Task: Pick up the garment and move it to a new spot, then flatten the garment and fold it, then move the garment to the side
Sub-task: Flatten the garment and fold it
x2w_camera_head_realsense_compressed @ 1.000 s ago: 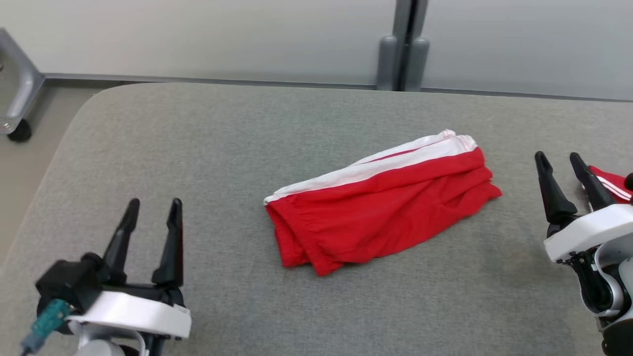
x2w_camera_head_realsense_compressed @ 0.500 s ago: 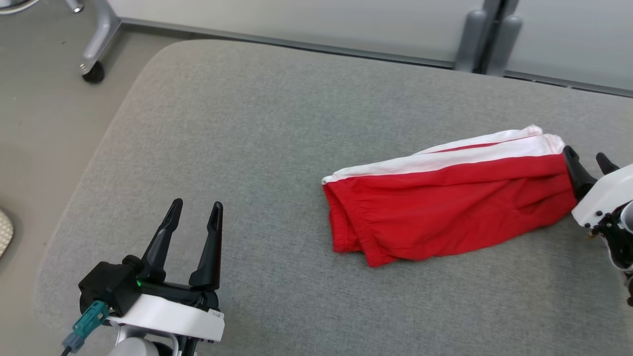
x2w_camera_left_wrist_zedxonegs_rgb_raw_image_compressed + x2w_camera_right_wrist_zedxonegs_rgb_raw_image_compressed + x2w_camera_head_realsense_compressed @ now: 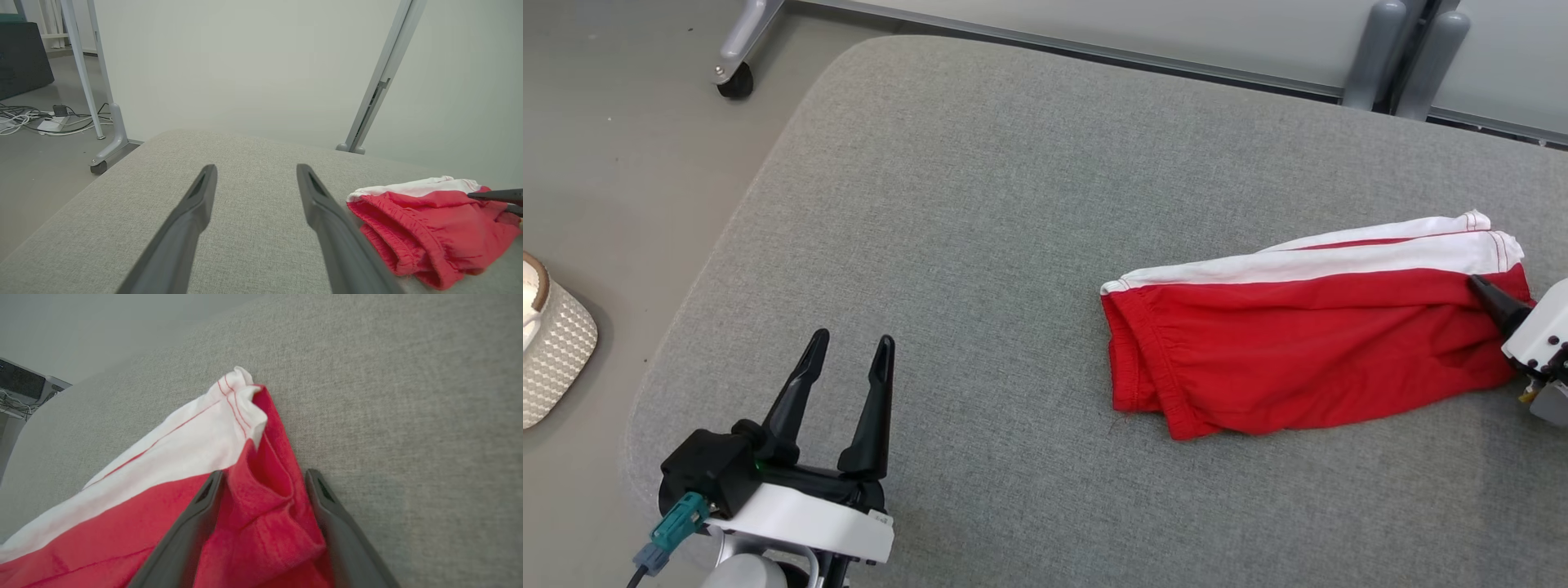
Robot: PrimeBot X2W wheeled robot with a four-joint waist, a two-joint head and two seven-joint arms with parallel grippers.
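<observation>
**A:** Where's the garment?

**B:** The red shorts (image 3: 1307,359) lie folded on the grey padded table (image 3: 980,188), toward its right side in the head view and stretched left to right. A white side band (image 3: 1339,257) runs along their far edge. The gathered waistband (image 3: 1156,367) is at the end facing the middle of the table, and the leg hems are at the other end.

**A:** And the right claw?

**B:** The right gripper (image 3: 264,473) is at the hem end. Its fingers are spread wide, one on either side of a bunched fold of red cloth. The cloth sits between them unsqueezed. They look to brush the fabric, though the wrist view is too close for me to be sure. In the head view, one dark finger lies over the red cloth at the frame's right edge.

**A:** The left one?

**B:** The left gripper (image 3: 853,336) is also wide open and holds nothing. It is above bare table near the front left corner, well apart from the shorts, with its fingers pointing toward the far edge. A teal plug (image 3: 674,527) sits at its wrist.

**A:** Anything on the floor?

**B:** There is a caster (image 3: 735,82) on a metal leg near the table's far left corner. A pale textured container (image 3: 560,359) is cut off by the left edge of the frame.
</observation>
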